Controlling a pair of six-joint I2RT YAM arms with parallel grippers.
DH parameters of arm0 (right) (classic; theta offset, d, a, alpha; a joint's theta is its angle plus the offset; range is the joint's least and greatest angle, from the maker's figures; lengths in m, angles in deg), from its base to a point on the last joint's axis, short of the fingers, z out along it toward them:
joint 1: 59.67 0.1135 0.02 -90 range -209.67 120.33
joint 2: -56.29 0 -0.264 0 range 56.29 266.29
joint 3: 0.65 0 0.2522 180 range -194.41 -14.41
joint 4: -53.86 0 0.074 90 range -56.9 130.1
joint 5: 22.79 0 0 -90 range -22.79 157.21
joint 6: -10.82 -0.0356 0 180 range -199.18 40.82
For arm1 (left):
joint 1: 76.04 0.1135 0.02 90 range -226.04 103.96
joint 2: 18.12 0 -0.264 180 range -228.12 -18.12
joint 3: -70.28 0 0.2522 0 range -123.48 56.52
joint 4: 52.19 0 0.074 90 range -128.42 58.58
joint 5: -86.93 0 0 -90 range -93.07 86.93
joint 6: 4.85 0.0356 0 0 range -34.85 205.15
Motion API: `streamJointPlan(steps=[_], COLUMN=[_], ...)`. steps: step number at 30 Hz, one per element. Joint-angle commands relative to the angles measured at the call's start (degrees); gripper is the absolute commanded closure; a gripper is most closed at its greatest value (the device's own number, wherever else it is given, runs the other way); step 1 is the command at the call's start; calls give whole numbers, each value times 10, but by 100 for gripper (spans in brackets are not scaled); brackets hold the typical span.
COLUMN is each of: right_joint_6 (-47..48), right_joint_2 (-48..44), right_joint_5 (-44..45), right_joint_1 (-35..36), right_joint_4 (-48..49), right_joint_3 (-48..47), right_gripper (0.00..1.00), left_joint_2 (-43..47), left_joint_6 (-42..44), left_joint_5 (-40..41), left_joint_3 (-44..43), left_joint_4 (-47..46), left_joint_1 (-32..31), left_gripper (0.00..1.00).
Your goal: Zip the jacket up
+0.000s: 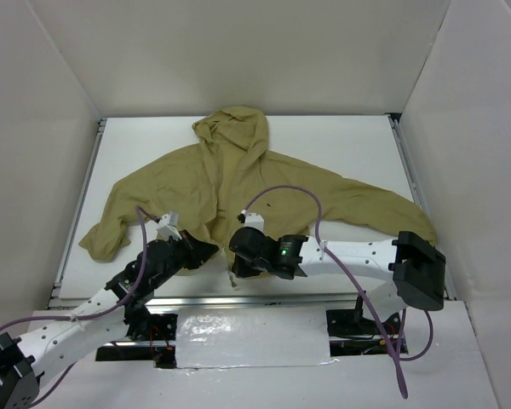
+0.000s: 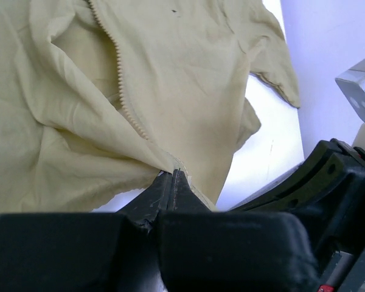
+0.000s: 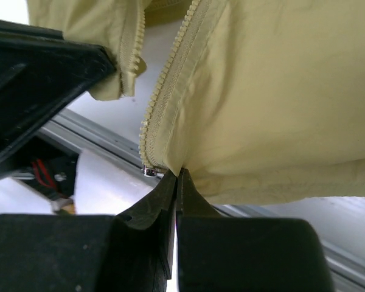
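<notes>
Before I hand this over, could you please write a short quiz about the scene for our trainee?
1. True or false: the front zipper of the olive-tan hooded fabric jacket is fully closed.
2. The left gripper pinches: A) a sleeve cuff; B) the bottom hem beside the zipper; C) the chest mark.
3. Is the right gripper open or shut, and on what?
Key: 1 false, it lies open; 2 B; 3 shut, on the jacket's bottom hem.

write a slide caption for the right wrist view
Right hand shut on the jacket hem, just beside the lower end of its open zipper.
</notes>
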Motion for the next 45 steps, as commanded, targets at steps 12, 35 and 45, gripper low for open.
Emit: streamJointPlan(steps=[12,35,45], right_joint_6=[-139,-264,-266], right_joint_2=[-5,29,21], right_joint_5=[13,35,39], right_joint_1=[-1,-21,-34], right_joint_4=[-38,-120,-116], right_joint_3=[-52,-95,-99], right_gripper=[100,100,100], left_joint_2=[33,122,113], left_joint_6=[-1,0,0], left_joint_5=[-9,24,17], left_joint_3=[44,71,78], left_joint_4=[-104,-109,-122], left_joint_1=[1,1,1], left_gripper=[100,100,100])
